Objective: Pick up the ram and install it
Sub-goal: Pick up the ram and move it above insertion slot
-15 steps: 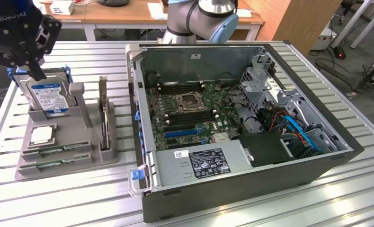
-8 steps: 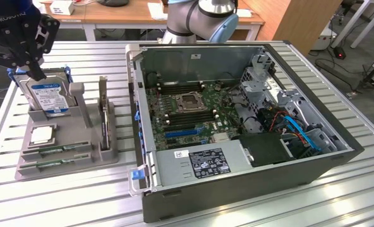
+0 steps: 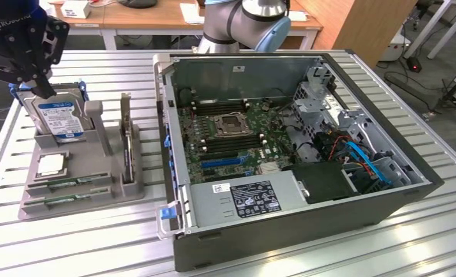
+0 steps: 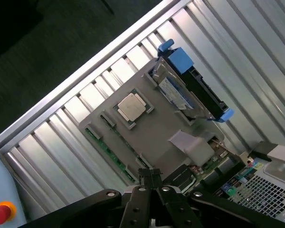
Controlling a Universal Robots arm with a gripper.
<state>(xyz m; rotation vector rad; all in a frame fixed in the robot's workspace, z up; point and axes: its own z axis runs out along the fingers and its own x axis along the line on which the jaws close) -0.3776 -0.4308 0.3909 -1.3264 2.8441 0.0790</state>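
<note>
Two green ram sticks (image 3: 68,183) (image 3: 59,200) stand on edge in the front slots of a grey holder (image 3: 97,193) at the exterior view's left. In the wrist view one ram stick (image 4: 106,148) runs along the holder's (image 4: 161,126) edge. My black gripper (image 3: 46,91) hangs high above the holder's front part, in front of the hard drive, near the ram. Its fingers (image 4: 152,175) are shut together with nothing between them. The open computer case (image 3: 290,144) lies on its side, its motherboard (image 3: 228,135) showing empty memory slots (image 3: 221,107) beside the processor socket.
The holder also carries a blue-bracketed hard drive (image 3: 59,118), a silver processor chip (image 3: 51,164) and an upright dark card (image 3: 126,135). The slatted metal table (image 3: 412,242) extends around the case. The arm's base (image 3: 243,23) stands behind the case.
</note>
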